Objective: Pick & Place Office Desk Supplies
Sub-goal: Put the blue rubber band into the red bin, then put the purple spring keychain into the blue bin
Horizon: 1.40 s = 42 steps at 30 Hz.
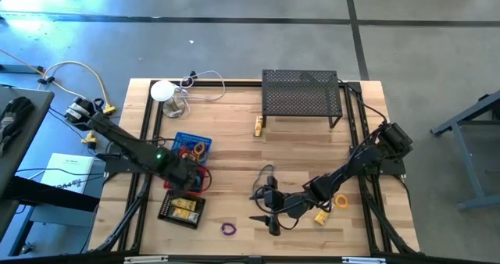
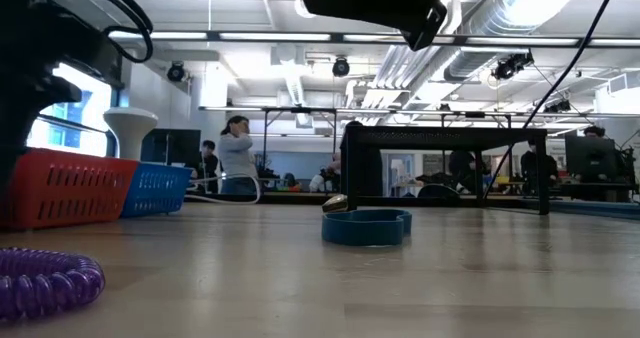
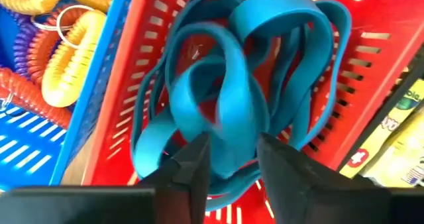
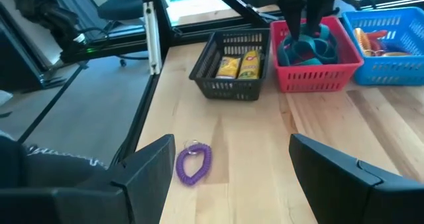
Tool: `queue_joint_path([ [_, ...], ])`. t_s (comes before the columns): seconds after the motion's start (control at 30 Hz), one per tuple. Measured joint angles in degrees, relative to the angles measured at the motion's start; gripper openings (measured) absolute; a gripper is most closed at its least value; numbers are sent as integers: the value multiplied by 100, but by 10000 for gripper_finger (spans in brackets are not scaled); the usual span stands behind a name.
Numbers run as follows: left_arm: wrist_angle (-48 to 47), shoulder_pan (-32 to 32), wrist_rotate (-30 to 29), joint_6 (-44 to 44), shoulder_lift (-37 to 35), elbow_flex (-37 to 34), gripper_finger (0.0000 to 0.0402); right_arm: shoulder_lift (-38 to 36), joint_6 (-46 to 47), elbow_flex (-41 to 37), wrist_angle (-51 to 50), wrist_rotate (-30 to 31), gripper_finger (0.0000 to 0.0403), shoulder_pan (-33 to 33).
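A red basket [image 3: 361, 48] holds a heap of blue elastic loops [image 3: 232, 91]. My left gripper [image 3: 233, 168] hangs over it [image 1: 187, 174], pointing down, its fingers apart with one blue loop between them. Beside it stand a blue basket [image 1: 191, 145] of orange, yellow and purple coil rings and a black basket [image 1: 181, 209] with yellow tubes. A purple ring [image 4: 193, 163] lies on the table in front of my right gripper [image 4: 232, 174], which stands open and holds nothing [image 1: 266, 221]. One blue loop [image 2: 367, 226] lies flat on the table. My left gripper comes from above with a strip of one blue loop [image 3: 237, 141] passing between its two fingers. The loop lies on the heap in the red basket. I cannot tell whether the fingers touch it.
A black mesh shelf [image 1: 301, 96] stands at the far edge, a yellow tube [image 1: 258, 126] at its foot. An orange ring [image 1: 341, 202] and another yellow tube [image 1: 320, 215] lie by my right arm. A white round device [image 1: 164, 90] stands at the far left. People stand beyond the table.
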Motion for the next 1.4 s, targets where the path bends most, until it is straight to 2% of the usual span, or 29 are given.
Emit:
queue_joint_path([
  [0.13,-72,-65,33,190,0,46,132,0,-1,0,0,-1,285,11],
  [0.27,-632,-63,293,431,-110,401,134,0,-1,0,0,1,285,11],
  [0.37,-913,-37,250,437,-194,796,134,0,-1,0,0,4,285,11],
  [0.47,-742,-26,67,731,-277,1099,134,0,-1,0,0,4,285,11],
  [0.63,848,-114,-662,1954,-363,1111,134,0,-1,2,12,6,285,11],
  [0.8,2749,-257,-726,2954,-99,945,134,0,-73,2,13,38,285,70],
  [1.07,4328,-485,-819,4231,1192,894,134,0,-365,2,80,419,285,257],
  [1.17,4570,-551,-1179,4280,1685,954,134,0,-500,4,165,596,285,339],
  [1.23,4457,-578,-1367,3980,1892,1116,134,0,-555,4,228,650,285,405],
  [1.4,3186,-578,-1320,2930,2137,2088,134,0,-644,4,328,659,285,568],
])
